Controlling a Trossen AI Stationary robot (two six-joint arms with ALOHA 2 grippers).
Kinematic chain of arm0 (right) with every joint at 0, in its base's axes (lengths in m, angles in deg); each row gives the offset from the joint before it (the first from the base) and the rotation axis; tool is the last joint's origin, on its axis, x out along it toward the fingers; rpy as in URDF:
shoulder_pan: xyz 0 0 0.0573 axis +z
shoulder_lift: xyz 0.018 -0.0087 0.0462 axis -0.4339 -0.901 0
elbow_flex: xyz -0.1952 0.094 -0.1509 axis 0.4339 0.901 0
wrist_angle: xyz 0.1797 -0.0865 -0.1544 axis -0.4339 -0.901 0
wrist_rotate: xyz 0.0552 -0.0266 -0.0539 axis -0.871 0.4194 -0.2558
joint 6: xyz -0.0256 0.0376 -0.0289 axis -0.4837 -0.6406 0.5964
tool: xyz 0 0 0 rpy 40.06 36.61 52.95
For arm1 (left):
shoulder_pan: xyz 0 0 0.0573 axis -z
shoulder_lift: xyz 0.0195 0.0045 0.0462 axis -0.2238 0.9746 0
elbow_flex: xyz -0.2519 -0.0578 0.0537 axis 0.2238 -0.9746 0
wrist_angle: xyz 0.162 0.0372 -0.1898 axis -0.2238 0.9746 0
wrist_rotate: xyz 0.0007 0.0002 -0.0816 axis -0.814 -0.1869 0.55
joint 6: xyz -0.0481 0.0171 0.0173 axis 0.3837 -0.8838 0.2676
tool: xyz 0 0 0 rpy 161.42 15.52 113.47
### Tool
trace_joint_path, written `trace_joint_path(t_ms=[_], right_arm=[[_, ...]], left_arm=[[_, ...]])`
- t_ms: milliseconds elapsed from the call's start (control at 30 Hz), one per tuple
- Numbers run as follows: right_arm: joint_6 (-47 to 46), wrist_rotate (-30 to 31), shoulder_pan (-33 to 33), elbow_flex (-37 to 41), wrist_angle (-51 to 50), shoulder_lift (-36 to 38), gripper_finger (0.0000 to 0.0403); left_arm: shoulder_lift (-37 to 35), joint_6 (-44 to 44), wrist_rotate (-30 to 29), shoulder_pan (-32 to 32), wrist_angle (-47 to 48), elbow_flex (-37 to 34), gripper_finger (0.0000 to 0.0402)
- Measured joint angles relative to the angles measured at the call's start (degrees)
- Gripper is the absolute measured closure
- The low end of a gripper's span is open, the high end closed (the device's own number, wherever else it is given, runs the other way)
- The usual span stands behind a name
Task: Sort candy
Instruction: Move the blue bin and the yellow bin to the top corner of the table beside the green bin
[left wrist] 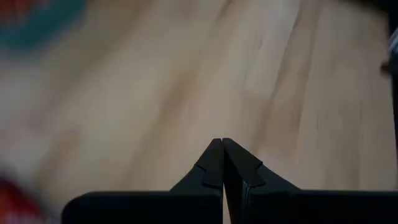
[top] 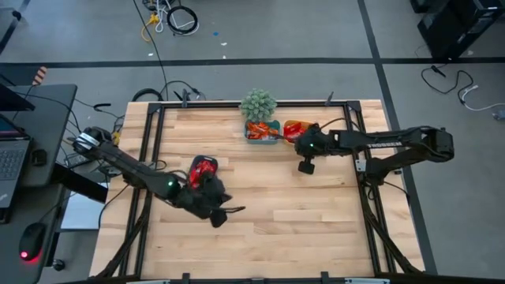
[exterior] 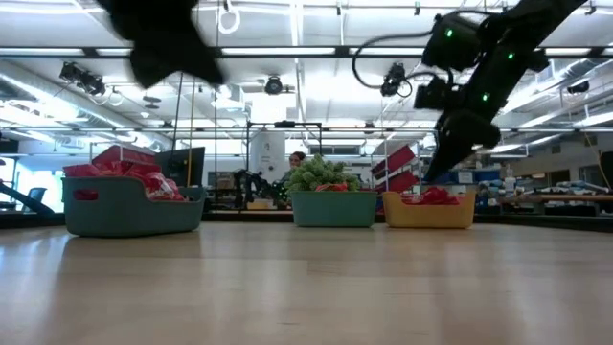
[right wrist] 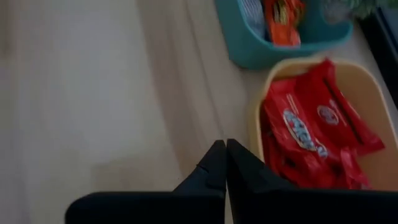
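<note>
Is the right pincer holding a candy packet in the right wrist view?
No, the right pincer is shut with nothing between its fingers, and the red candy lies in the yellow tray beside it.

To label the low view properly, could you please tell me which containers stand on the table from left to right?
Teal tray heaped with red candy → smaller teal tray with the green plant behind it → yellow tray holding red candy.
</note>
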Motion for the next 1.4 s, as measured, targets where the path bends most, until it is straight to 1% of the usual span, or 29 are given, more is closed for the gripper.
trace_joint_path(t_ms=[100, 233, 300, 467, 600, 700, 800, 967, 1167, 1300, 1400], right_arm=[[-1.48, -0.06, 2.04, 0.00, -0.49, 2.34, 0.0403], [-2.04, -0.08, 4.05, 0.00, -1.01, 4.24, 0.0403], [-2.05, -0.08, 4.70, 0.00, -1.31, 4.62, 0.0403], [-2.45, -0.08, 5.37, 0.00, -1.26, 4.68, 0.0403], [-2.90, -0.08, 5.37, 0.00, -1.25, 4.64, 0.0403], [-2.92, -0.08, 5.37, 0.00, -1.24, 4.64, 0.0403], [-2.92, -0.08, 5.37, 0.00, -1.20, 4.64, 0.0403], [-2.94, -0.08, 5.37, 0.00, -1.20, 4.64, 0.0403], [-2.94, -0.08, 5.37, 0.00, -0.69, 4.64, 0.0403], [-2.94, -0.08, 5.37, 0.00, -0.13, 4.64, 0.0403], [-2.84, -0.08, 5.37, 0.00, -0.04, 4.64, 0.0403]], left_arm=[[0.27, 14.83, 4.25, 2.24, 11.12, 0.99, 0.0401], [0.29, 33.20, 6.43, 6.40, 22.29, 0.30, 0.0401], [0.29, 40.88, 6.98, 8.62, 26.56, -0.63, 0.0401], [0.29, 53.89, 8.72, 12.40, 31.11, -4.83, 0.0401], [0.29, 61.39, 9.42, 12.51, 31.47, -9.27, 0.0401], [0.29, 65.37, 7.49, 11.91, 31.55, -12.26, 0.0401], [0.29, 68.54, 3.47, 10.34, 32.19, -15.08, 0.0401], [0.29, 69.02, -3.67, 7.04, 30.79, -18.51, 0.0401], [0.29, 66.83, -12.86, 2.17, 30.80, -19.84, 0.0401], [0.24, 62.04, -19.84, -2.06, 30.11, -19.83, 0.0401], [-0.80, 57.91, -21.63, -3.84, 32.04, -18.47, 0.0401]])
